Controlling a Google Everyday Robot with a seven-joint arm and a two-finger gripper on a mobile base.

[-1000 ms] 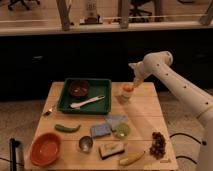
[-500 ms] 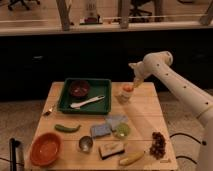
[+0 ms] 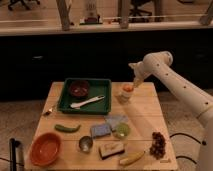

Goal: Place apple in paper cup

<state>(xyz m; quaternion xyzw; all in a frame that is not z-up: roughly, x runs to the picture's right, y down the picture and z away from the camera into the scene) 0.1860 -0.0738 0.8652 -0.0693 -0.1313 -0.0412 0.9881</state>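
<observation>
The orange-red apple sits in the mouth of the pale paper cup, which stands upright near the table's far right. My gripper is on the end of the white arm, just above and to the right of the apple, pointing down towards it. I cannot tell whether it touches the apple.
A green tray holds a dark red bowl and a white spoon. An orange bowl, metal cup, green pepper, blue sponge, yellow-green fruit, banana and grapes lie on the wooden table.
</observation>
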